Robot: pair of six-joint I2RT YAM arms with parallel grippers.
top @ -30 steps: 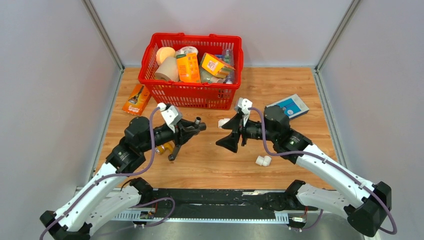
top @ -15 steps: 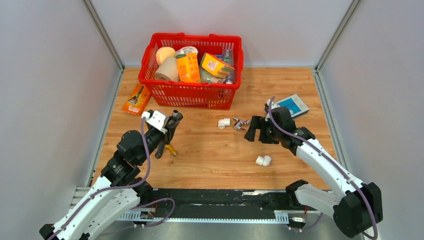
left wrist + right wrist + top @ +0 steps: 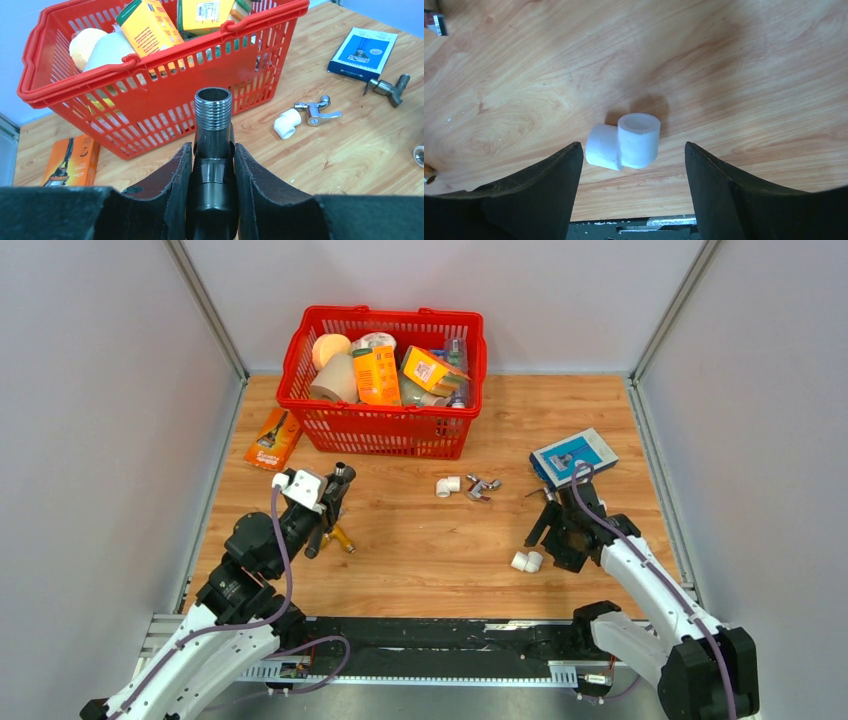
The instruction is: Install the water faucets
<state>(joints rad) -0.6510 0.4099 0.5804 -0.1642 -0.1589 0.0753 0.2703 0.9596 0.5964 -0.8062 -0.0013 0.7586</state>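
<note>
My left gripper (image 3: 212, 152) pinches the dark grey threaded metal faucet tube (image 3: 213, 112), raised (tilted upward) near the wooden table's (image 3: 420, 575) left edge. My right gripper (image 3: 633, 150) points down, jaws spread, toward the near right corner.

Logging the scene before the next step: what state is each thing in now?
dark faucet: gripped, threaded end sticking out.
left pincer: shut on the dark faucet.
right pincer: open, either side of the near white elbow.
near white elbow: loose on the table.
far white elbow: loose, beside the chrome tap.
red basket: filled with goods.
</note>
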